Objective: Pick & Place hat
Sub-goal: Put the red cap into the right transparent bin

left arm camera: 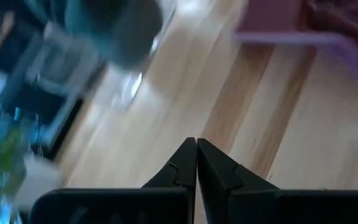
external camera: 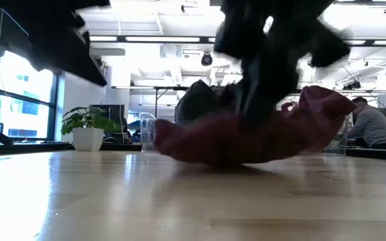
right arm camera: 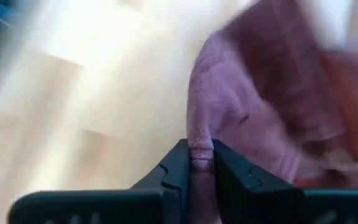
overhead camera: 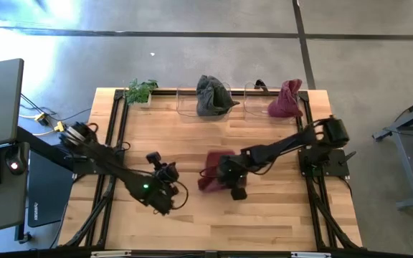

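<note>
The light wooden table carried three hats. Nearest, the right gripper pinched a fold of the maroon hat at mid-table; the left gripper hovered beside it, fingers closed, empty. Farther back sat a grey hat, another maroon hat, one plant.
</note>
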{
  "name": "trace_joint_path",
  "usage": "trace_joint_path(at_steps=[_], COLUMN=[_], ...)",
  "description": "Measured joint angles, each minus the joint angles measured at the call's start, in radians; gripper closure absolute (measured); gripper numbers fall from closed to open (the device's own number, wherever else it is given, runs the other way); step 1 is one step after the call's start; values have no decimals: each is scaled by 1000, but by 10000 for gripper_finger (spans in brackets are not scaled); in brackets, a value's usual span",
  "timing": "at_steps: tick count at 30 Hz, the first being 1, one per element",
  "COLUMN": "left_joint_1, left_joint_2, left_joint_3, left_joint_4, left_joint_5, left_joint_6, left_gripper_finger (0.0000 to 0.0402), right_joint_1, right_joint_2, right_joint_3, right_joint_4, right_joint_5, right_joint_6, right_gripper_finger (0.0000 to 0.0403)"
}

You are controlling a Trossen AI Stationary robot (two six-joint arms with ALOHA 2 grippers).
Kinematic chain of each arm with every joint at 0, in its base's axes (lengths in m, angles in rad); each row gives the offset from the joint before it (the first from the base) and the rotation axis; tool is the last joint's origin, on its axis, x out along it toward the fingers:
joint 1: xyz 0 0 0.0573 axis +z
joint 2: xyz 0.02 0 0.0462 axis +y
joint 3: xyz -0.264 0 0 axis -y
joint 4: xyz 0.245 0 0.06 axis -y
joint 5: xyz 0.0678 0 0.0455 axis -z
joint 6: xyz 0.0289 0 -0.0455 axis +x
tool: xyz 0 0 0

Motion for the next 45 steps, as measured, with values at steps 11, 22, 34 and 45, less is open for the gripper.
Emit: trace_joint_path(at_steps=[11, 22, 34, 45], left_joint_1=[-16, 16, 91, 166], left_joint_2=[-58, 95, 245, 251], left_joint_3=[-166, -149, 40, 87], left_joint_4=[980, 1470, 1539, 1358], left_joint_5=[201, 476, 176, 217], left_joint_6=[963, 1501, 1480, 1289], left_gripper_finger=[350, 199, 157, 160], right_joint_1=[92, 83, 84, 86], right_joint_2=[-149, -364, -419, -414], right_joint_3=[-15, -411, -568, -567], right_joint_4=[21, 550, 719, 728], right_joint_5=[-130, -51, 57, 59], right_joint_6=[44, 212, 269, 270], right_gripper_finger=[371, 367, 364, 361])
